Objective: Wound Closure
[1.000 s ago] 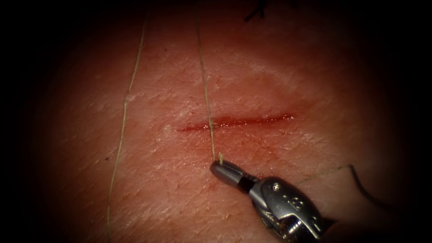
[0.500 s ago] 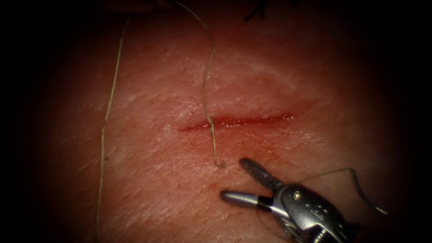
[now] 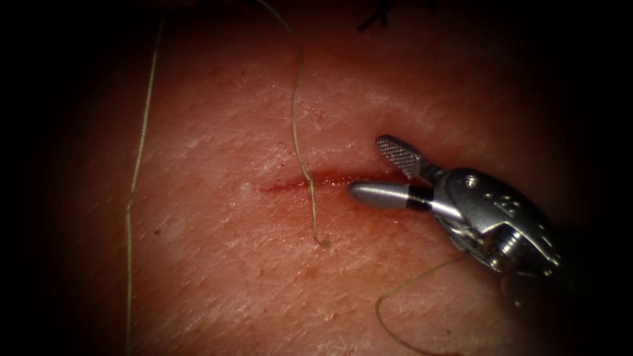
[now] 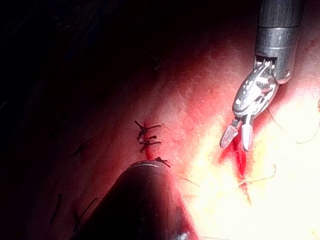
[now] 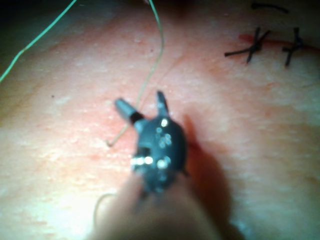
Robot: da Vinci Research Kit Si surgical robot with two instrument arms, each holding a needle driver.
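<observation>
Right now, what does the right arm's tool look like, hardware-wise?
The right tool has two slim silver jaws, one with a cross-hatched gripping face, the other smooth and rounded. A dark band joins them to a shiny metal wrist with stamped markings and a screw. Its shaft is a grey tube.

Light falls in a rounded pool around the tips of the right tool (image 3: 368, 167), strongest just beside them and dimming with distance from them on every side, until the surroundings far from the tips are black; in the left wrist view a hard glare lies just past those tips
</observation>
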